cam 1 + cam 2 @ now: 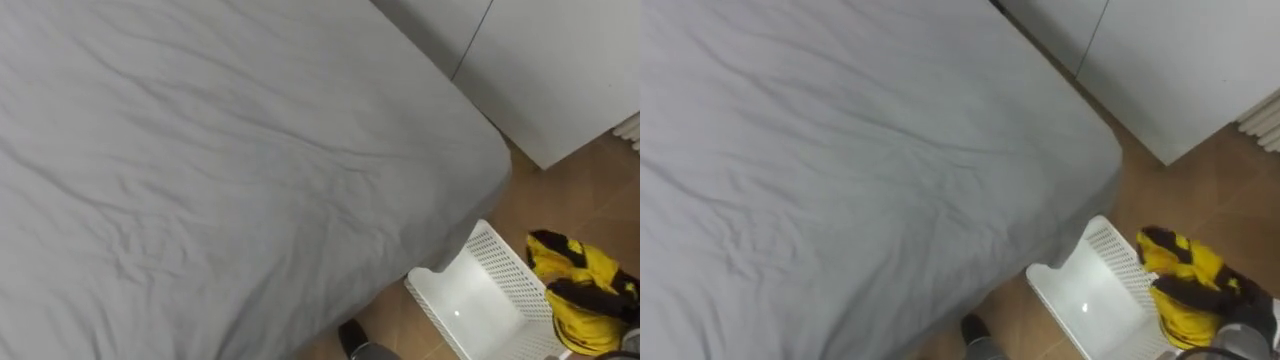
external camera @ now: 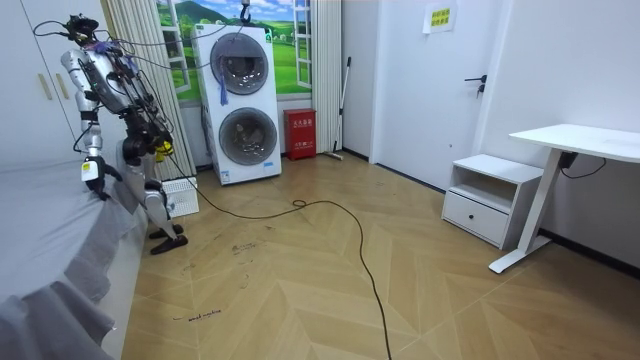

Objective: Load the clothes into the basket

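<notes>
Item: grey wrinkled bed sheet (image 1: 230,170) covering the bed; I stand at its corner, white wardrobe doors (image 1: 560,60) ahead.

Item: white perforated plastic basket (image 1: 470,300), on the wooden floor (image 1: 590,195) just beside the bed corner, on my right.

Item: yellow and black crumpled garment (image 1: 575,285), over the basket's right edge. Whether it lies inside or hangs above, I cannot tell.

Item: my right robot hand (image 2: 159,146), raised above the basket, at the garment; grip cannot be told.

Item: my left robot hand (image 2: 91,171), low by the bed edge; gripper fully open.
</notes>
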`<state>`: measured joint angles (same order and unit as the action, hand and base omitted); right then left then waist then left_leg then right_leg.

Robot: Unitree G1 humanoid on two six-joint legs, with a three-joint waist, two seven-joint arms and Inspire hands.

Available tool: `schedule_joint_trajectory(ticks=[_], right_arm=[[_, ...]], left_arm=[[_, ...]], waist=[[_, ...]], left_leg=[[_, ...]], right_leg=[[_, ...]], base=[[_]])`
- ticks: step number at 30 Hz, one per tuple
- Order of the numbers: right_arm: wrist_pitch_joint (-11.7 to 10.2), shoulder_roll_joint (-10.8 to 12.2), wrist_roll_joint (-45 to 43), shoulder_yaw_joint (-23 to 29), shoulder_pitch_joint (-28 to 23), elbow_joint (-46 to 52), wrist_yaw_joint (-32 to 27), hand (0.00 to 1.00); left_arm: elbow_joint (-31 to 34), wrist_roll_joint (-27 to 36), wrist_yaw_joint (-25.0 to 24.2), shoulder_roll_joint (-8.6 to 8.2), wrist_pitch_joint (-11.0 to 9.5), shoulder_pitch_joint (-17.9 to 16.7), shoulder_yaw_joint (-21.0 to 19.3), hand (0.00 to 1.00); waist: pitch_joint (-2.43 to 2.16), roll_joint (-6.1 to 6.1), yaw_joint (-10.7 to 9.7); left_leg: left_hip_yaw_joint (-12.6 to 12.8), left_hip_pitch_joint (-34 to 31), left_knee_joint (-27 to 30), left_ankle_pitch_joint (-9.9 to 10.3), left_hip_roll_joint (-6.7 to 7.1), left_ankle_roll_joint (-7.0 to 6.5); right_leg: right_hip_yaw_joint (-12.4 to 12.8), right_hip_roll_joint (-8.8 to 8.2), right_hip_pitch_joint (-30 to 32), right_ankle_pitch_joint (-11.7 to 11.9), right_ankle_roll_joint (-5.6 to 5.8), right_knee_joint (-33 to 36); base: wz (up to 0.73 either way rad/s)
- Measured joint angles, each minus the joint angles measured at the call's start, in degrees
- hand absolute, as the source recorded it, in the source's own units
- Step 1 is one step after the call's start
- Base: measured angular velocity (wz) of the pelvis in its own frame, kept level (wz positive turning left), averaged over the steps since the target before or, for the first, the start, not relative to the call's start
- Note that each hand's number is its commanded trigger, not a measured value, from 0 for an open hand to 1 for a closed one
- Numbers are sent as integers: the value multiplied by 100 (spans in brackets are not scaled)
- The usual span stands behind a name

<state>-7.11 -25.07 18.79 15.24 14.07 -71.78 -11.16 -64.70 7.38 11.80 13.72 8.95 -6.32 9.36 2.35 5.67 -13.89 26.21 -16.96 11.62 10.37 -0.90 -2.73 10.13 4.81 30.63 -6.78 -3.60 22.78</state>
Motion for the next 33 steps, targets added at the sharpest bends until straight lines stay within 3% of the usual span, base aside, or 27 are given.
schedule_joint_trajectory(ticks=[4, 12, 17, 22, 33], right_arm=[[-111, -1, 402, -35, -39, -3, -47, 0], [-160, -37, 355, -52, 12, -111, -96, 0], [-160, -46, 380, -181, 5, -136, -95, 0], [-160, -46, 378, -227, -80, -135, -71, 0], [-138, -33, 506, -541, -510, -175, 18, 0]], left_arm=[[0, -3, 0, 57, -54, 9, 9, 0], [0, -3, 0, 124, -76, 55, 6, 0], [0, -2, 0, 141, -76, 55, 3, 0], [0, -2, 0, 144, -76, 114, -3, 0], [-53, -5, 4, 147, -91, 125, -7, 0]], waist=[[13, -19, -1], [51, -83, 3], [41, -103, 4], [38, -106, 2], [7, -174, 39]], left_leg=[[-47, -60, 47, -1, -7, 1], [-138, -144, 195, -1, -28, 1], [-150, -144, 216, -1, -33, 2], [-415, -164, 235, -3, -6, 3], [-600, 32, 308, -3, -23, 4]], right_leg=[[-39, -14, 27, -9, -10, -6], [-80, -31, 34, -35, -15, 6], [-88, -32, 24, -33, -17, 7], [-214, -74, -17, -32, -20, -4], [-355, -105, -356, -7, -33, -127]], base=[[4], [3], [0], [12], [6]])
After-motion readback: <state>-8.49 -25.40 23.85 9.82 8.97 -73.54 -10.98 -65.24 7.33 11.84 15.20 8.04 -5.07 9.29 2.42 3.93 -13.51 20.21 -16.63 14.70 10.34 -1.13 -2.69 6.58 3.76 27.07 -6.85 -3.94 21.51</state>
